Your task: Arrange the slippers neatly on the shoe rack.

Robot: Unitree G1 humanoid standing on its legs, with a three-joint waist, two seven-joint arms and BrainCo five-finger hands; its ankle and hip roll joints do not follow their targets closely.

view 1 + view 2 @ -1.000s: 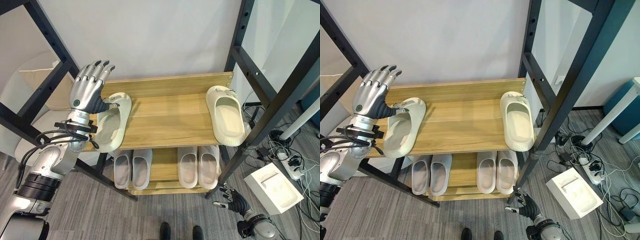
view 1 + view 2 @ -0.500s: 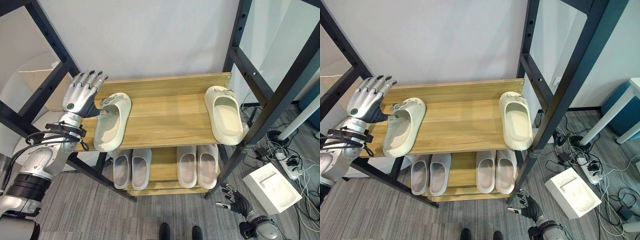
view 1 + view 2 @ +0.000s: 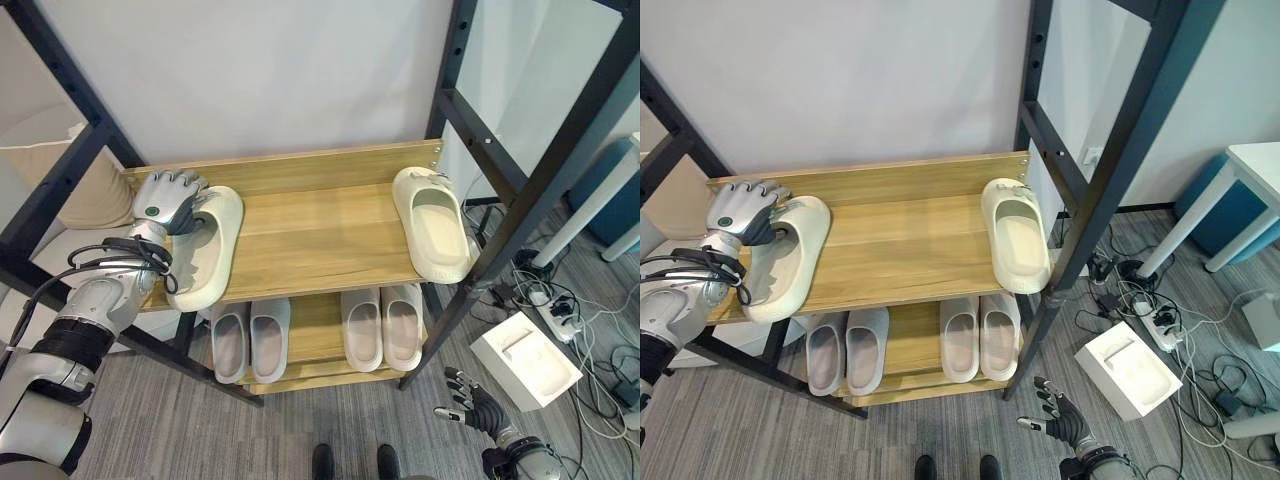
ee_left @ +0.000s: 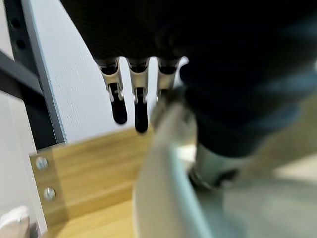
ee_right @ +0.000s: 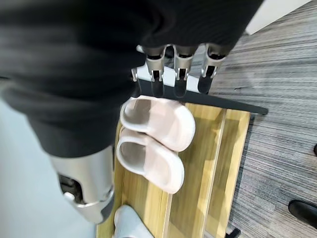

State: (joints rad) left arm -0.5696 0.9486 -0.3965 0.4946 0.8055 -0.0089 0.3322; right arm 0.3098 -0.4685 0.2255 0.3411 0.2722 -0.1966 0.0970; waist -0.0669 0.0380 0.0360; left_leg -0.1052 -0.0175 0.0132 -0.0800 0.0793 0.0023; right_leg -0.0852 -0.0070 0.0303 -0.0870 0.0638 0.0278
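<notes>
- The left hand (image 3: 166, 198) lay over the toe end of the cream slipper (image 3: 207, 248), hiding the left part of that end; whether its fingers gripped the slipper could not be told.
- In the left wrist view the slipper's rim (image 4: 163, 163) was blurred.
- Below that hand, the upper shelf (image 3: 320, 238) hid the toes of the grey slippers (image 3: 250, 340).
- The right hand (image 3: 1060, 421) looked small, its arm cut off at the frame's bottom edge.

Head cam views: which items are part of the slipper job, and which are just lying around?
Job:
- shoe rack
- left slipper on the top shelf, left hand curled over its toe end
- right slipper at the top shelf's right end
- two pairs of slippers on the lower shelf
- right hand, idle near the floor

Lying about:
- white tray on the floor
- power strip
</notes>
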